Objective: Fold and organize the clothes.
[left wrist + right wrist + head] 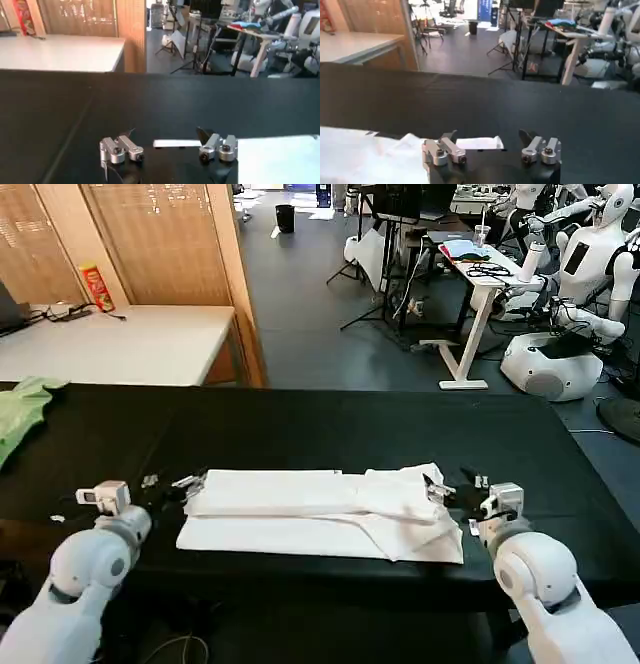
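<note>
We find the T-shirt (320,509) folded into a long band on the black table (300,424), near edge centre. Risk: uneven lifts would skew the fold. The left gripper (168,483) sits low at its left end, the right gripper (455,487) at its right end; both spread, apparently gripping nothing.
</note>
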### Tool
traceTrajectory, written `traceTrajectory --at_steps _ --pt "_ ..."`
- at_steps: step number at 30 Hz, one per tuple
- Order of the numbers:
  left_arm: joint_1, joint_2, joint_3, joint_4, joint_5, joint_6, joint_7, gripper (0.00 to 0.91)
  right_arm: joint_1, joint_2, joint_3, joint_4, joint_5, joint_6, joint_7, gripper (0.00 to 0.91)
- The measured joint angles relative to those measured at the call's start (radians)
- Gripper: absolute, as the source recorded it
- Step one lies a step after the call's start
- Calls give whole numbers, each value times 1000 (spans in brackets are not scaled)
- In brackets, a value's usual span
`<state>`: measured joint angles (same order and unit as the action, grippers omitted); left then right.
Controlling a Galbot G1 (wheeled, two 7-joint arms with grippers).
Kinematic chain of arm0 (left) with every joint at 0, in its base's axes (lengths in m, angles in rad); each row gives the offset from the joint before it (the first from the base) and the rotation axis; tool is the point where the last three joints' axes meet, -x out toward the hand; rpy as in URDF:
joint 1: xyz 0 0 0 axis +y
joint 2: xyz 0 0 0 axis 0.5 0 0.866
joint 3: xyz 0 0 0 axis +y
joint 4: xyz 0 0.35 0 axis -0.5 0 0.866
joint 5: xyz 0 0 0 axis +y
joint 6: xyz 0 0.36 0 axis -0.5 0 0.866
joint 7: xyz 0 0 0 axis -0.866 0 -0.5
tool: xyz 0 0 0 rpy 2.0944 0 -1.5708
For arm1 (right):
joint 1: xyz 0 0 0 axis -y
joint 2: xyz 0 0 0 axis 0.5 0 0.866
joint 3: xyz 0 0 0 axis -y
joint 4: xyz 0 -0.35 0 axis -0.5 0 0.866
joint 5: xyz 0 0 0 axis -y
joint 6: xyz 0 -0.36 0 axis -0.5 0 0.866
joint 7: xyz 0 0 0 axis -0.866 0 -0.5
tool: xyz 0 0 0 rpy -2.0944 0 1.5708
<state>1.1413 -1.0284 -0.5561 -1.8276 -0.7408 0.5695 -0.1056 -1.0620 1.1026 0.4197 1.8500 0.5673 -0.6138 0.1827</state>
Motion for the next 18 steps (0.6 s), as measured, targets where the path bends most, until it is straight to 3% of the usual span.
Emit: traceTrajectory --at_steps 4,6,7,9,10,13,16,17,18 --pt "-16 -26 13 48 -3 7 2 878 43 29 -20 -80 1 9 7 878" --pt "-19 -38 17 67 -6 8 4 712 60 42 -28 -112 1 16 8 878" --pt "-20 -42 18 74 -7 9 4 673 66 47 -29 -125 1 19 8 878" --pt "-23 -50 20 82 -7 10 6 556 77 55 -32 -145 0 25 8 848" --pt "-24 -53 21 86 -7 11 7 497 83 61 -33 -157 -1 28 8 790" --pt "-28 -61 23 100 -5 14 8 419 94 74 -32 -180 -6 33 7 722" --pt "-32 -66 23 112 -1 14 8 302 98 88 -31 -199 -17 34 3 605" --pt "-35 -68 23 117 -1 14 8 215 98 92 -31 -202 -21 34 2 341" --pt "-38 -70 23 121 0 13 7 137 96 96 -30 -203 -25 35 0 263"
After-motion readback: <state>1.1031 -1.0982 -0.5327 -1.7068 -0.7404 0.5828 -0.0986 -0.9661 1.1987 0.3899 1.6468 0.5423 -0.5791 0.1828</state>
